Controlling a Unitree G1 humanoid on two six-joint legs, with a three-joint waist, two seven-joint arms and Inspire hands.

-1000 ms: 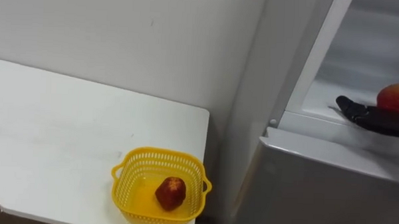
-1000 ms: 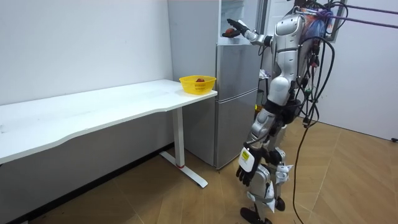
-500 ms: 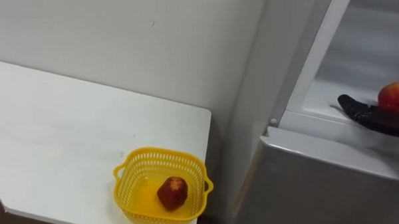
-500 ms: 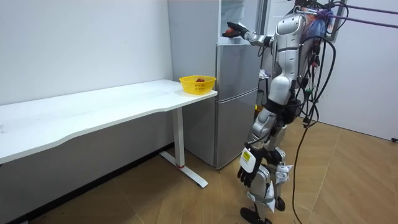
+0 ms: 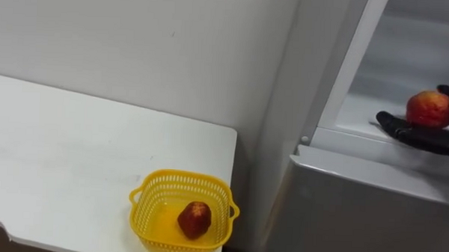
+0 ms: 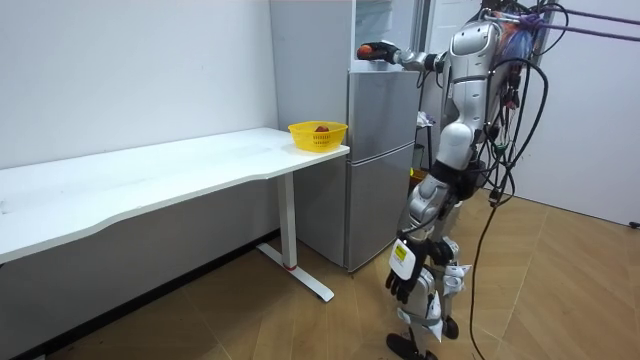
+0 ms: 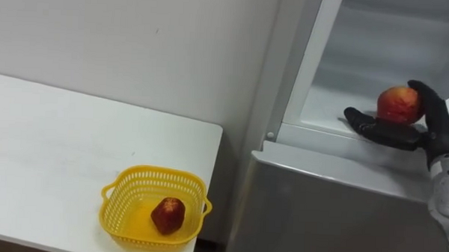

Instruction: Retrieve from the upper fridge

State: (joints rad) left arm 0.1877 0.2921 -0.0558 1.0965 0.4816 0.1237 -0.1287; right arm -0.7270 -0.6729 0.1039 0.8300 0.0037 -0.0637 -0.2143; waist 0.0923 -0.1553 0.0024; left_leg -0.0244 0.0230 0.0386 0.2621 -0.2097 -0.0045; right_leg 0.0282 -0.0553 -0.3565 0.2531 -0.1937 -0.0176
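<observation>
The right hand [image 5: 419,136] reaches into the open upper compartment of the fridge [image 5: 356,213], its dark fingers under a round red fruit [image 5: 429,109] and the thumb curled beside it. To the left, a yellow basket [image 5: 141,209] sits near the corner of the white surface [image 5: 73,158], holding a dark red fruit [image 5: 194,218].

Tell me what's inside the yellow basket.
One red fruit lies on the floor of the yellow basket; its near wall hides a strip of that floor. The right hand is open under a second fruit at the fridge.
</observation>
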